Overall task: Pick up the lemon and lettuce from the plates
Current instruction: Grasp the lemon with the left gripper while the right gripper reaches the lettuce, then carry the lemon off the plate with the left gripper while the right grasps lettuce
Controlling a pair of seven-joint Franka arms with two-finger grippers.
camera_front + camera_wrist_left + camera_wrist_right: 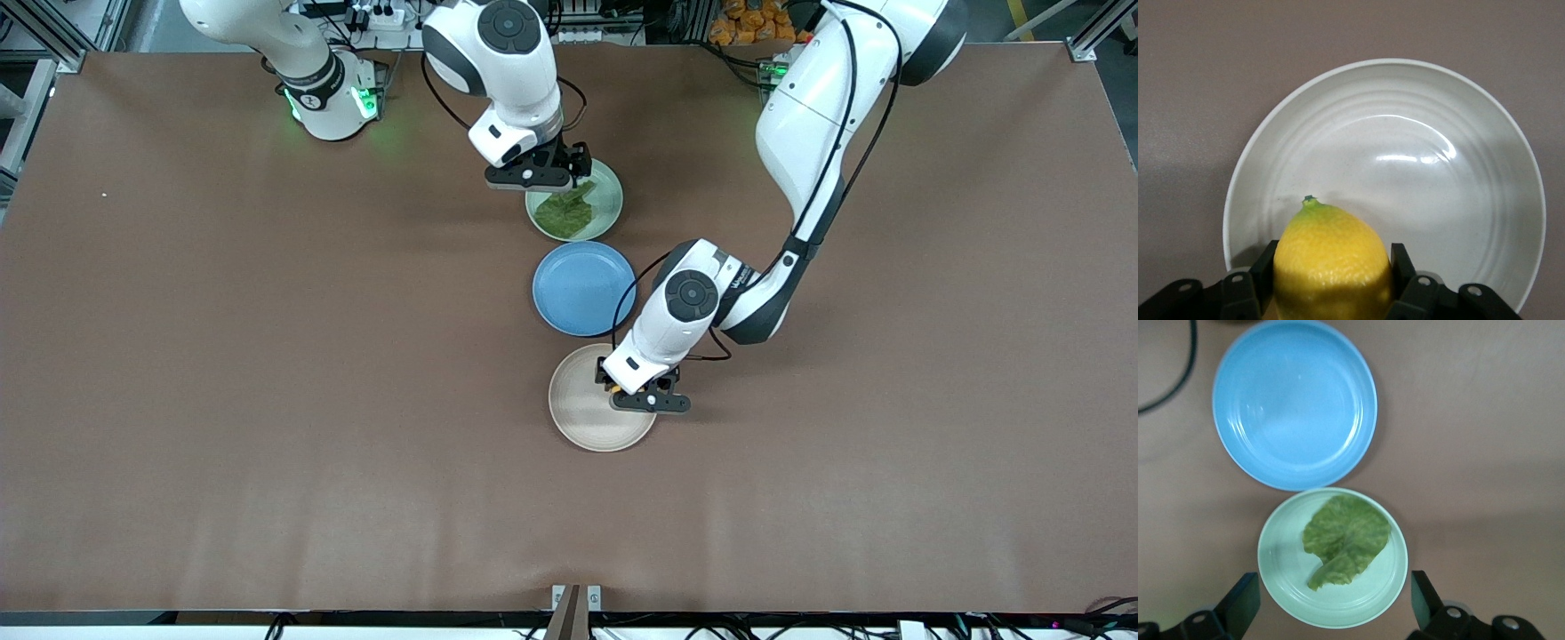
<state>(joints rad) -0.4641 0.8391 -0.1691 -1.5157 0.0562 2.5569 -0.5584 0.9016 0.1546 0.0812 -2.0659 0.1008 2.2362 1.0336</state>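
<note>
The lemon point(1331, 260) is bright yellow with a greenish tip, and my left gripper point(1331, 277) is shut on it, one dark finger on each side. It is held over the beige-white plate point(1438, 187), near the plate's middle; only a sliver of the lemon point(613, 388) shows under my left gripper point(624, 392). The lettuce point(566, 213) lies on the pale green plate point(607, 197). My right gripper point(569, 182) hangs open above that plate point(1281, 587), its fingers point(1241, 603) less far apart than the plate is wide, clear of the lettuce point(1346, 543).
A blue plate point(582, 289) lies between the two plates and holds nothing; it also shows in the right wrist view point(1295, 403). The left arm's black cable point(627, 298) hangs over its rim. The brown table point(267, 400) spreads wide on both sides.
</note>
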